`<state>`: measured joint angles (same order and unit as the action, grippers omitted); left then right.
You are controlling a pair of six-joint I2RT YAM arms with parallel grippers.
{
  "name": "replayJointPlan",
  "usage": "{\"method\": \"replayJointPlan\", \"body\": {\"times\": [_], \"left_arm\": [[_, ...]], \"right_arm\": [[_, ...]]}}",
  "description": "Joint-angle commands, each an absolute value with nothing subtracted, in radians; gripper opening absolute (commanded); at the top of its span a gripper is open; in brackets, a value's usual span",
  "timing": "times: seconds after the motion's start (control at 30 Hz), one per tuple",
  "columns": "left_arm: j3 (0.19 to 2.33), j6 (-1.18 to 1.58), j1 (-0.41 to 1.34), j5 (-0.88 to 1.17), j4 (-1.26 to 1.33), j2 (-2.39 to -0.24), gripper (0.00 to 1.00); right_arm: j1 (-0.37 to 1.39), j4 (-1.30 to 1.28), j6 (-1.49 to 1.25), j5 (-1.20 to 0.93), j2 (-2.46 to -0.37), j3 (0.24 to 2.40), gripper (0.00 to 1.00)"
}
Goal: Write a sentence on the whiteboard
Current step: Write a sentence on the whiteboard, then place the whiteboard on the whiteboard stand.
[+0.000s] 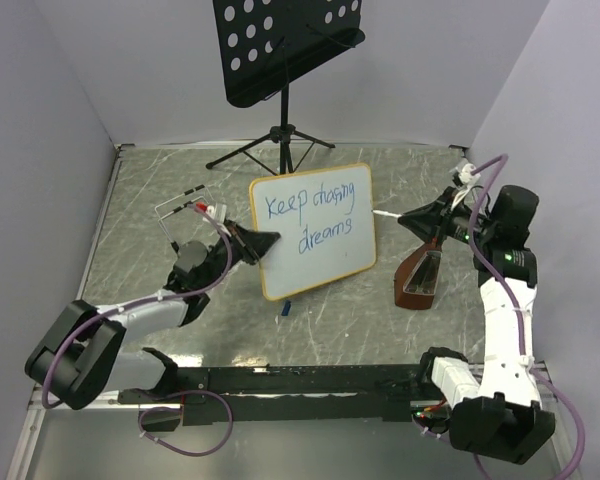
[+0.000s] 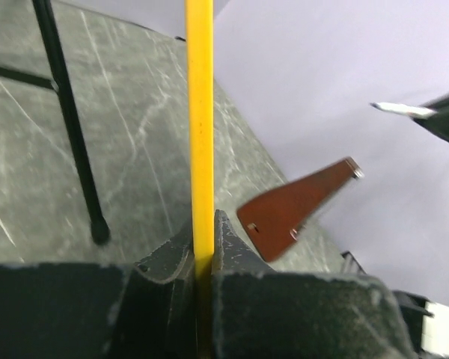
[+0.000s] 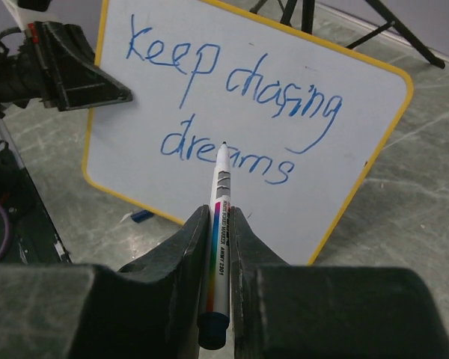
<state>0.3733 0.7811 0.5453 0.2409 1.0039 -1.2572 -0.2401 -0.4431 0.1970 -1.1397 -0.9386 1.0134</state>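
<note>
The whiteboard (image 1: 325,272), white with a yellow-orange frame, stands tilted at the table's middle. The sentence (image 1: 315,208), "Keep chasing dreams", is written on it in blue, in two lines. Both show in the right wrist view, the whiteboard (image 3: 344,202) and the sentence (image 3: 232,105). My left gripper (image 1: 267,243) is shut on the board's left frame edge (image 2: 200,112), its jaws pinching it (image 2: 203,233). My right gripper (image 1: 415,216) is shut on a white marker (image 3: 218,247), uncapped. Its tip points at the board from just off the right edge.
A black perforated music stand (image 1: 285,45) on tripod legs (image 1: 280,145) stands behind the board. A brown wedge-shaped object (image 1: 420,275) stands right of the board, also in the left wrist view (image 2: 299,206). A small blue cap (image 1: 287,308) lies by the board's front edge.
</note>
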Motion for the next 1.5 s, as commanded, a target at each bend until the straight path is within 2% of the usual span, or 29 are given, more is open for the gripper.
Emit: {"method": "replayJointPlan", "body": {"times": [0.0, 0.4, 0.6, 0.73, 0.9, 1.0, 1.3, 1.47], "left_arm": [[0.520, 0.730, 0.509, 0.313, 1.109, -1.296, 0.01], [0.764, 0.729, 0.479, 0.318, 1.124, -1.505, 0.01], [0.856, 0.733, 0.445, 0.313, 1.111, -1.543, 0.01], [0.884, 0.718, 0.417, 0.389, 1.089, -1.522, 0.01], [0.807, 0.683, 0.399, 0.515, 1.034, -1.373, 0.01], [0.760, 0.643, 0.393, 0.525, 0.961, -1.249, 0.01], [0.579, 0.539, 0.285, 0.462, 0.511, -0.807, 0.01], [0.557, 0.437, 0.233, 0.327, 0.226, -0.583, 0.01]], "right_arm": [[-0.287, -0.373, 0.143, -1.268, -0.900, 1.019, 0.00], [-0.296, -0.382, 0.166, -1.279, -0.884, 0.976, 0.00], [-0.299, -0.380, 0.166, -1.287, -0.887, 0.966, 0.00], [-0.299, -0.385, 0.172, -1.287, -0.885, 0.963, 0.00], [-0.301, -0.387, 0.178, -1.290, -0.888, 0.960, 0.00], [-0.301, -0.387, 0.175, -1.298, -0.885, 0.962, 0.00], [-0.304, -0.397, 0.172, -1.324, -0.854, 0.969, 0.00], [-0.304, -0.394, 0.164, -1.351, -0.847, 0.973, 0.00]]}}
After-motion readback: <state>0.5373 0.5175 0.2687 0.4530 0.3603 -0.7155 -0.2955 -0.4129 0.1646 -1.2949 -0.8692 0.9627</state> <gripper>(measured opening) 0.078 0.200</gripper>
